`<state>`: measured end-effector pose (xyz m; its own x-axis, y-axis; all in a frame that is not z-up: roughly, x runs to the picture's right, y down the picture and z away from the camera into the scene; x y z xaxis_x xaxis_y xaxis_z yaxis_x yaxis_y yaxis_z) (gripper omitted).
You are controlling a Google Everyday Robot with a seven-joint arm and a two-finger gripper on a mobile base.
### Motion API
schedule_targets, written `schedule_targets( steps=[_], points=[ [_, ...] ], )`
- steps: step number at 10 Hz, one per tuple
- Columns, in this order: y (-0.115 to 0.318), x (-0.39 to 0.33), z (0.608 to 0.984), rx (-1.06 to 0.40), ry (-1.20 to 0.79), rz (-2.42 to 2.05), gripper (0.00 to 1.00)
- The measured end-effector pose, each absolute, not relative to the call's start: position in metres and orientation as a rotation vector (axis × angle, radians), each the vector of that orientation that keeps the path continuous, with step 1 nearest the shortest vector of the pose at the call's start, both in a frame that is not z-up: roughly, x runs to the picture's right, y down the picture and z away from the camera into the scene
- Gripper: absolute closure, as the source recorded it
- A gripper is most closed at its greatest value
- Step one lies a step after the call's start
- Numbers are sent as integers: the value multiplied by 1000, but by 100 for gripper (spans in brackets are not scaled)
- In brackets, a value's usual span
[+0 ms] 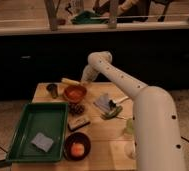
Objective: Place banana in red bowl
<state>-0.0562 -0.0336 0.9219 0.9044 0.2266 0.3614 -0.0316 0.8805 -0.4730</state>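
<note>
hovering hand (85, 78) beside curved yellow banana (69, 81)

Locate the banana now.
In the camera view, left of centre, the banana lies at the far edge of the table behind the red bowl, with the gripper beside it.

Worktop (105, 145), wood | back: banana (69, 81), dark cup (52, 90), red bowl (75, 93) | left: green tray (43, 120) | front: dark bowl (67, 142) | centre: flat bar (79, 123), packet (104, 102) | gripper (86, 78) above back edge, beside red bowl

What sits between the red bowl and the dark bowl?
Camera view: a dark clump and a tan block; the gripper hangs beside the pale-yellow banana.
</note>
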Motion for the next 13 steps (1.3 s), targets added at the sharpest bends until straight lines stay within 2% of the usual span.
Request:
schedule_targets(
  steps=[13],
  points=[
    [-35, -54, 927, -482, -460, 164, 100]
  ],
)
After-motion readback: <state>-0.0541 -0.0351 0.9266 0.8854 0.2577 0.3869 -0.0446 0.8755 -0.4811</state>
